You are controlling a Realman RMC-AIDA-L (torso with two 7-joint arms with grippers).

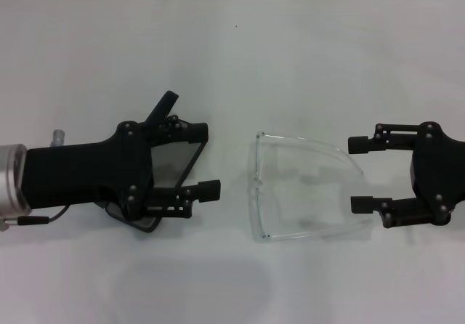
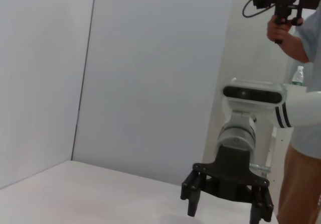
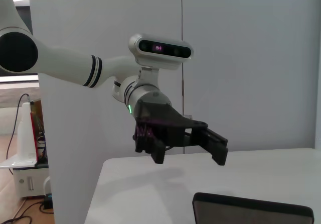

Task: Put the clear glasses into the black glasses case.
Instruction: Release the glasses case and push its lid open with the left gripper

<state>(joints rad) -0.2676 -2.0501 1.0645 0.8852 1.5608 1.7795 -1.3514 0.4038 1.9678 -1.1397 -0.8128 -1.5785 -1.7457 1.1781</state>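
At frame centre the clear glasses (image 1: pixel 305 186) lie unfolded; right gripper (image 1: pixel 361 175), spread, should pinch the frame gently; left gripper (image 1: pixel 201 158), spread, hovers over the black glasses case (image 1: pixel 174 165).

The left gripper (image 1: pixel 209 158) is hovering with fingers spread above the black glasses case (image 1: pixel 174 165), covering most of it. The clear glasses (image 1: pixel 305 186) are lying between both grippers; the right gripper (image 1: pixel 360 175) is facing them, jaws apart, open table (image 1: pixel 232 62) beyond
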